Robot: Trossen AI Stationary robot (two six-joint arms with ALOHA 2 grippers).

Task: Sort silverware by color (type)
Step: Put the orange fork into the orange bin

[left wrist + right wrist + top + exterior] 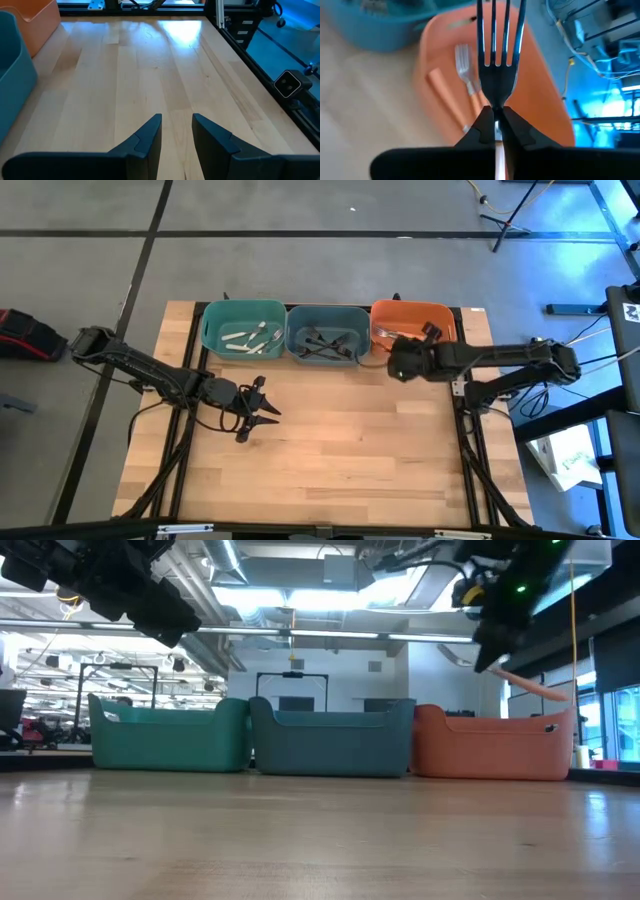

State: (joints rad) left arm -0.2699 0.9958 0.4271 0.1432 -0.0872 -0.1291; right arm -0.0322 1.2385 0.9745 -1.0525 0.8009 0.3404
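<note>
Three bins stand side by side at the table's far edge: a teal bin (pixel 212 330) with white-handled forks (pixel 250 337), a blue-grey bin (pixel 296 332) with black-handled forks (pixel 325 341), and an orange bin (pixel 445 320) with orange-handled forks (pixel 465 90). My right gripper (pixel 398 364) hangs above the orange bin's near left corner, shut on a fork (pixel 495 55) with an orange handle. My left gripper (pixel 262 408) hovers over the bare table in front of the teal bin, open, with nothing between its fingers (pixel 150 137). My right gripper pinches the fork's neck (pixel 495 102), just behind the tines, between its two fingertips. The fingers slant down and lie across the fork; the tines (pixel 496 30) stick out to one side over the orange bin. The orange handle (pixel 535 688) juts out below the gripper, clear of everything.
The wooden tabletop (pixel 340 440) in front of the bins is bare. A black frame rail (pixel 280 70) runs along the table's right edge. Cables and stands lie on the floor beyond the table.
</note>
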